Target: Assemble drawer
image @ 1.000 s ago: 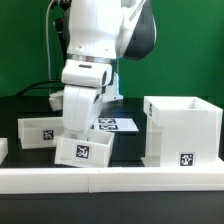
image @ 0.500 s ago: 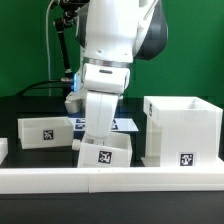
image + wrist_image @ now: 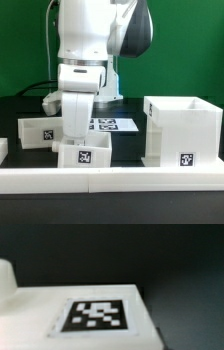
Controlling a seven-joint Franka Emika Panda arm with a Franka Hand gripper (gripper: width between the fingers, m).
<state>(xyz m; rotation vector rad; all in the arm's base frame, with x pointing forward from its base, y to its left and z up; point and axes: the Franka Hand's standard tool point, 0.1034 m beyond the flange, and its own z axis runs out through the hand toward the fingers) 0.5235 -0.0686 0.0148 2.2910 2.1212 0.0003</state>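
In the exterior view my main worry is the middle tray (image 3: 85, 152). It sits a little tilted under the gripper (image 3: 78, 136), just behind the border rail (image 3: 120, 180). If the hold is only on one thin wall, the tray may swing or slip and knock against the rail. The fingers are closed on the tray's wall.

The drawer housing (image 3: 182, 125) stands near, at the exterior view's right. A sideways move with a tilted tray could hit its wall and push it. The left tray (image 3: 35, 128) rests on the black table (image 3: 25, 110), close to the arm. All three parts are white plastic with a black-and-white tag, and the housing is a tall box, open on top.

The wrist view is blurred. A white face with a square tag (image 3: 95, 317) takes much of it, with dark table beyond. I judge it is the middle tray. With this blur I cannot check the alignment.
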